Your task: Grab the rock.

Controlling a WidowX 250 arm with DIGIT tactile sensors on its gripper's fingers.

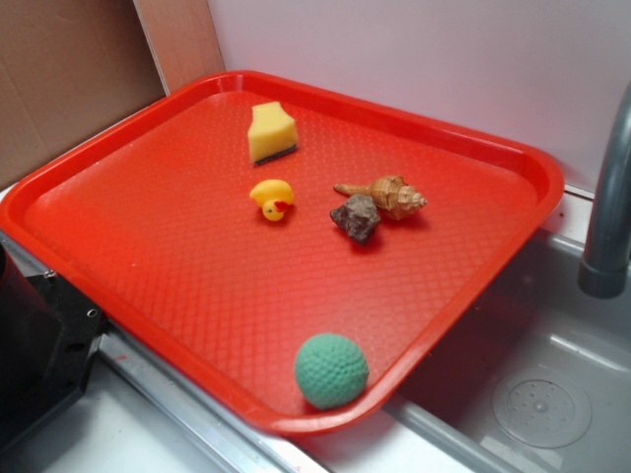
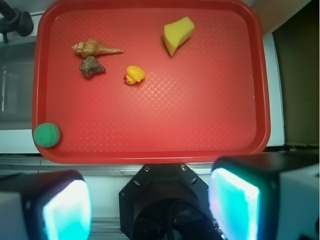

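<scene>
The rock is a small lumpy grey-brown stone lying on the red tray, touching or nearly touching the tan spiral seashell behind it. In the wrist view the rock sits at the upper left, just below the seashell. My gripper hangs high above the robot base, off the tray's near edge, far from the rock. Its two glowing teal pads stand wide apart with nothing between them. The gripper itself does not show in the exterior view.
On the tray are also a yellow rubber duck, a yellow sponge wedge and a green ball in a corner. A grey faucet and sink lie to the right. The black robot base sits at the left.
</scene>
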